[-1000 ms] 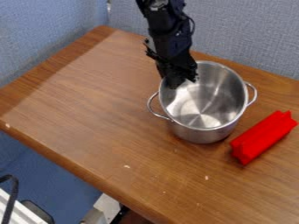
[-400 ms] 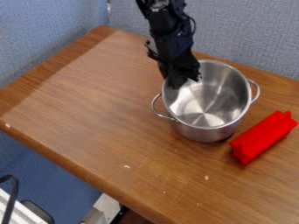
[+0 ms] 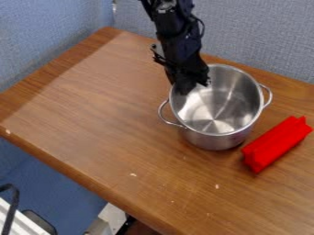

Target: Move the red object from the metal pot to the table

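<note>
The red object [image 3: 276, 144], a bright red long block, lies flat on the table [image 3: 86, 110] just right of the metal pot [image 3: 221, 136], apart from it. The shiny pot stands upright and nothing shows inside it. My gripper [image 3: 186, 83] points steeply down at the pot's back-left rim with its dark fingers together, shut. The fingertips reach the rim and dip just inside it. Whether they pinch the rim I cannot tell. The red block is well away from the gripper.
The table's front-left edge runs diagonally from the left side to the bottom middle, with blue floor or cloth [image 3: 37, 179] below it. A bluish wall [image 3: 263, 37] stands behind the table's back edge, close behind the pot.
The pot has shifted very slightly to the right. The gripper stays at the rim, still shut, and the red block has not moved.
</note>
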`<state>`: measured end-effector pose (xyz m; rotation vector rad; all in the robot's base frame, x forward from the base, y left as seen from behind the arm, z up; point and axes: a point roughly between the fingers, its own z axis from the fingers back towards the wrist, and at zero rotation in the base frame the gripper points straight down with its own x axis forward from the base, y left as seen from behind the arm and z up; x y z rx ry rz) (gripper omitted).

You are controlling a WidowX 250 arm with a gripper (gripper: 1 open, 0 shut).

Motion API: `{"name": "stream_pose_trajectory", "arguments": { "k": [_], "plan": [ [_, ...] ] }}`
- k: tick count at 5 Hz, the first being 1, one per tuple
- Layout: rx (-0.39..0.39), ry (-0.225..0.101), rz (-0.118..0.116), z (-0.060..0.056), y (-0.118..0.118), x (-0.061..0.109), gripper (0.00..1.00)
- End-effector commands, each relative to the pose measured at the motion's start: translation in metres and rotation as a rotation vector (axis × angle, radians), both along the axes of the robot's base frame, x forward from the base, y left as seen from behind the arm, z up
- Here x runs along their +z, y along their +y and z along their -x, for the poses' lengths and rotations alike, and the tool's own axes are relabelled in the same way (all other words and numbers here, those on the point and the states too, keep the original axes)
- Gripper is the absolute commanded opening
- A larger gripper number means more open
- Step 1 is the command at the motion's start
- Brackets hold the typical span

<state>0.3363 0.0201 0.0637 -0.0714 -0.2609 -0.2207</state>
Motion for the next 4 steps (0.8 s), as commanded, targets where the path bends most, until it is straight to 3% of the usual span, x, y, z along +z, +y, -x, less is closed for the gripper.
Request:
{"name": "stream_pose_trajectory", "arguments": {
  "k": [1,4],
  "plan": [
    [0.028,-0.040,0.009,-0.0079,0.0058,0.0101,0.00],
    [0.033,-0.023,0.028,-0.0142,0.0095,0.0053,0.00]
  ]
}}
